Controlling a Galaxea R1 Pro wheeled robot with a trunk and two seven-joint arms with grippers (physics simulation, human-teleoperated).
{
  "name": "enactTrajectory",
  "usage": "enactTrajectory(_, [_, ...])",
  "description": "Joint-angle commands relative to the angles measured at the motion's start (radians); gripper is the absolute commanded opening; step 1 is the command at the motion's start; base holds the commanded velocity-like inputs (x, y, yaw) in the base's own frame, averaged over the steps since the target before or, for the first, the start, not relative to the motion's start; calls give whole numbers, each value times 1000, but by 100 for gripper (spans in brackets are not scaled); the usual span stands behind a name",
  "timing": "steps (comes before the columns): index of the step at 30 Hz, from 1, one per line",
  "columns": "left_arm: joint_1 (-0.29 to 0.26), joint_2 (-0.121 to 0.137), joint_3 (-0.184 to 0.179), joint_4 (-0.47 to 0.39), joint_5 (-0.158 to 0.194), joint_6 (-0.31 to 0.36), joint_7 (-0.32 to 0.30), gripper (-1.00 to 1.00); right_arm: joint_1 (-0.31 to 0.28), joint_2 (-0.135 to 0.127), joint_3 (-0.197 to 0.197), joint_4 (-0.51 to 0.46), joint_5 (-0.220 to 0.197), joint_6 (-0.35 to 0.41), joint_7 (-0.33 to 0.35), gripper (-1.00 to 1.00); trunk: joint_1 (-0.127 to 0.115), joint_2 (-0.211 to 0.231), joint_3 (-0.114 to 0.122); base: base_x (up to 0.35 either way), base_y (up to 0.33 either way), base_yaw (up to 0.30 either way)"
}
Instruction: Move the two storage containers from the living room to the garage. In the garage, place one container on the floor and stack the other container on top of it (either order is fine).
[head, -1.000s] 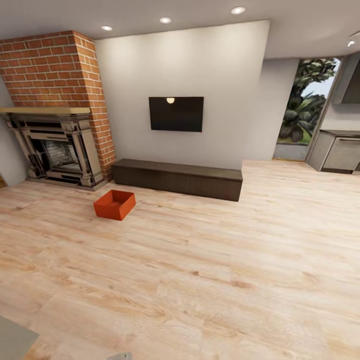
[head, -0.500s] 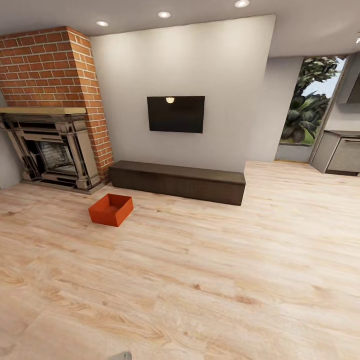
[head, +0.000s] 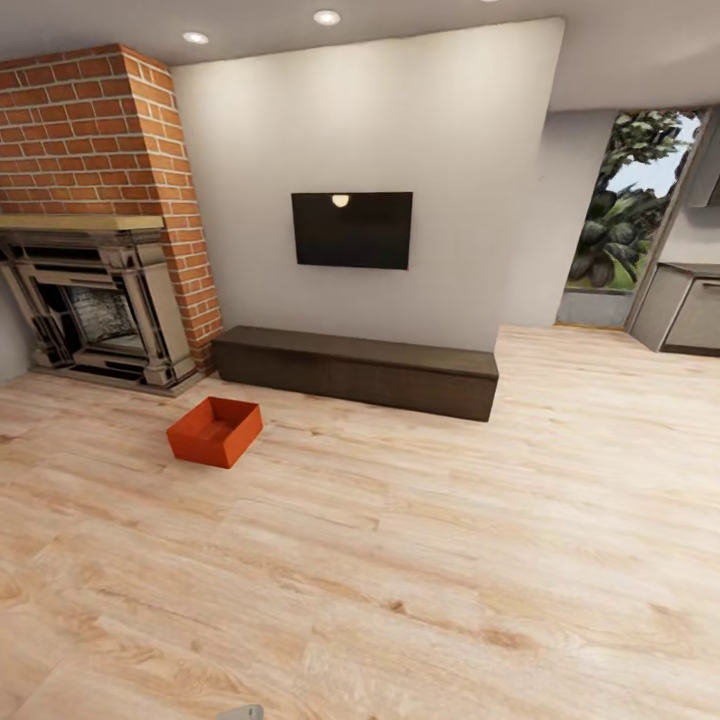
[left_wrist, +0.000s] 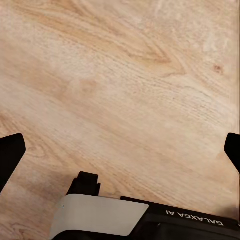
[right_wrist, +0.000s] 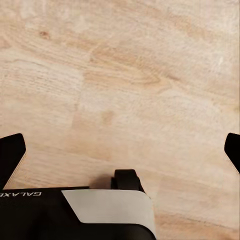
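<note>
Well ahead of both wide-open tools, left tool (left_wrist: 120, 150) and right tool (right_wrist: 120, 150), the orange-red open rectangular bin (head: 214, 431) sits on the light wood-plank floor (head: 420, 560); probably light, thin-walled, best pinched at opposite rims.

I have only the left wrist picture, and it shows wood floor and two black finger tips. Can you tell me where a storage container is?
Observer: One orange-red container sits on the wood floor ahead and to the robot's left, in front of the brick fireplace.
Operator: Is it upright, and does it hold anything?
Observer: It is upright with its open side up, and it looks empty.
Operator: What is close to it?
Observer: A long dark bench stands behind it against the wall, under a black TV; the container is apart from the bench.
Operator: Is the right hand holding anything?
Observer: No, the right gripper is open over bare floor.
</note>
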Motion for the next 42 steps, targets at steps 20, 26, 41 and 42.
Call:
enactTrajectory(20, [-1,0,3,0,5,-3,2,100,-1,-1,10,2,-8,-5,-1,100,1,-1,-1,183,0,121])
enactTrajectory(26, [-1,1,4,0,5,-3,3,100,-1,-1,10,2,-8,-6,-1,100,1,-1,-1,1,0,252])
enactTrajectory(41, [-1,-1,4,0,5,-3,3,100,-1,-1,10,2,-8,-6,-1,100,1,-1,-1,20,0,253])
enactTrajectory(42, [-1,-1,4,0,5,-3,3,100,-1,-1,10,2,-8,-6,-1,100,1,-1,-1,235,0,253])
